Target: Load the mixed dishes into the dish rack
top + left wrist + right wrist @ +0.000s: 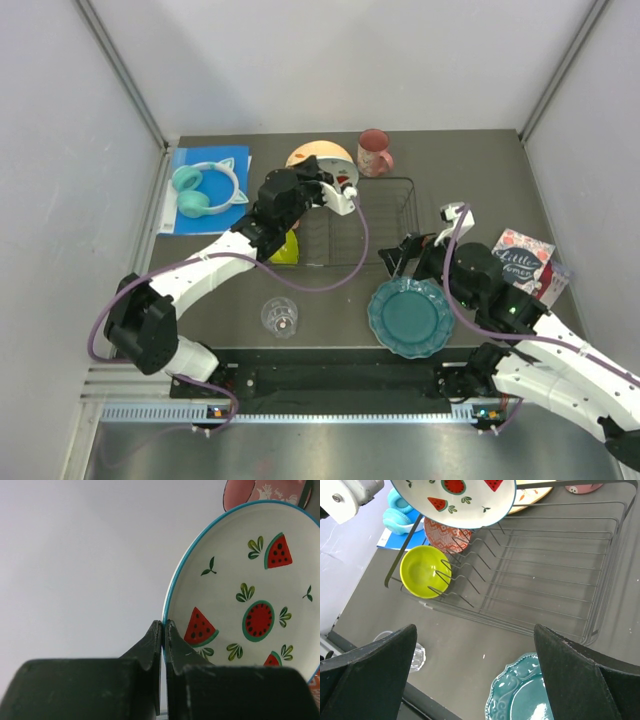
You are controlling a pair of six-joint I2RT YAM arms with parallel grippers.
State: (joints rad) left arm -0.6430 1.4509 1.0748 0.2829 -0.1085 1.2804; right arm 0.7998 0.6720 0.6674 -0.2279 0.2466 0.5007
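So the watermelon plate (245, 595) is pinched by its rim in the left gripper (163, 625), jaws pressed tight on the blue edge. In the right wrist view it's held up on edge over the upper left part of the rack (545, 580). Makes sense, really: a plate gripped at the rim and tipped near upright can be lowered straight between the tines (470, 575), which wouldn't work if it were carried flat. It isn't seated yet, as far as can be judged. Whether its lower edge is touching any wire can't be told.

The plate itself is white and glossy, with a thin blue rim and red watermelon slices and little green leaves scattered over it. It looks stiff and slippery, so a bit of swing could be expected from such a thin-edge pinch.

The right gripper (475, 630) is spread wide with nothing in it. It's parked over the table (380, 610) just in front of the rack, near the teal plate (520, 695) at the bottom of the frame. It's probably placed there to be clear of the left arm and lined up for that one next.

The lime bowl (422, 570) and red bowl (445, 532) are already tucked into the rack's left end. In the top view the glass (280, 317) is out on the table at lower left, and the mug (375, 152) is behind the rack at the top.
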